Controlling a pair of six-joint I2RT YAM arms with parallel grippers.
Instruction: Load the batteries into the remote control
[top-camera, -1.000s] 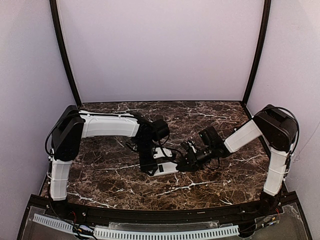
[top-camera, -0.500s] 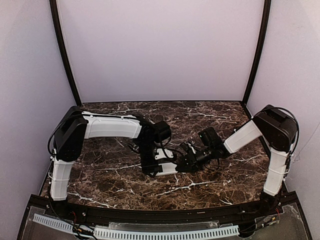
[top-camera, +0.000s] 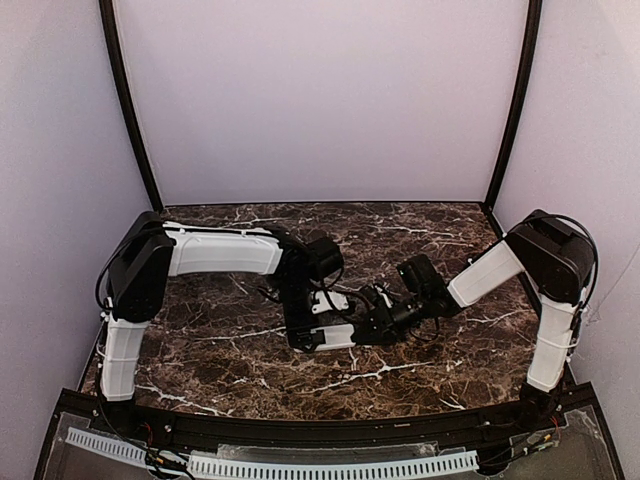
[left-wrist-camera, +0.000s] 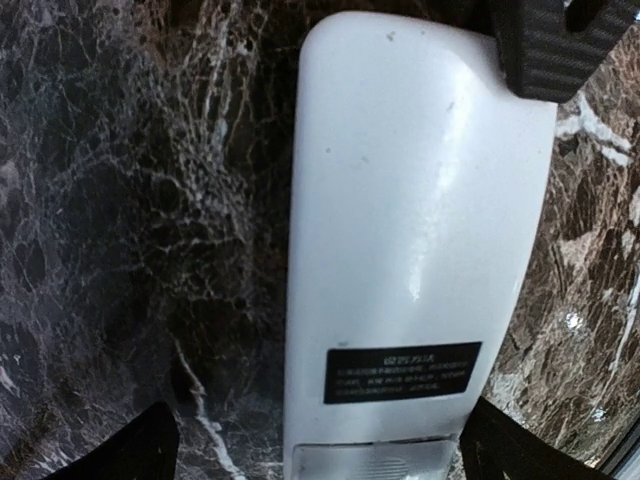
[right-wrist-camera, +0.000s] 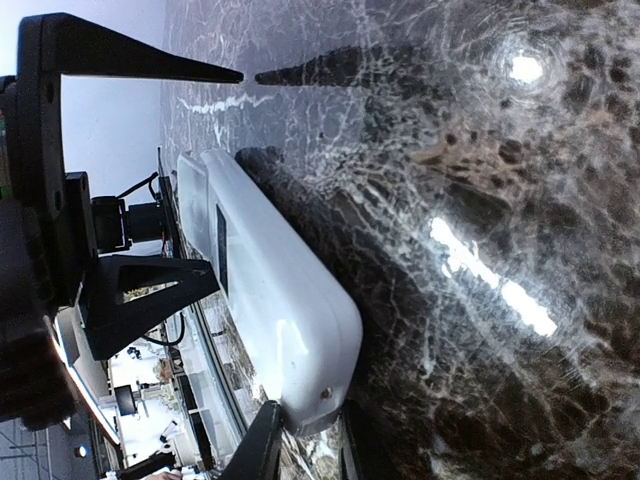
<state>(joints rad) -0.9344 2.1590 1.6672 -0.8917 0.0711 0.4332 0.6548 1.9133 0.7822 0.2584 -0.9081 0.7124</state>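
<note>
The remote control (left-wrist-camera: 420, 200) lies on the marble table with its plain white back up, showing a black label and the ribbed battery cover at its near end. It also shows in the top view (top-camera: 336, 337) and the right wrist view (right-wrist-camera: 280, 290). My left gripper (left-wrist-camera: 325, 448) is open, its fingers (left-wrist-camera: 140, 450) wide apart on either side of the remote's cover end without touching it. My right gripper (right-wrist-camera: 305, 445) is shut on the remote's opposite end; its finger (left-wrist-camera: 555, 40) shows in the left wrist view. No batteries are in view.
The dark marble table (top-camera: 420, 380) is walled by lilac panels at the back and sides. Both grippers meet at the table's middle (top-camera: 305, 338) (top-camera: 362, 328). A black rail with a white perforated strip (top-camera: 300, 465) runs along the near edge.
The left arm has shifted slightly to the right over the remote. The right gripper and the remote have stayed in place.
</note>
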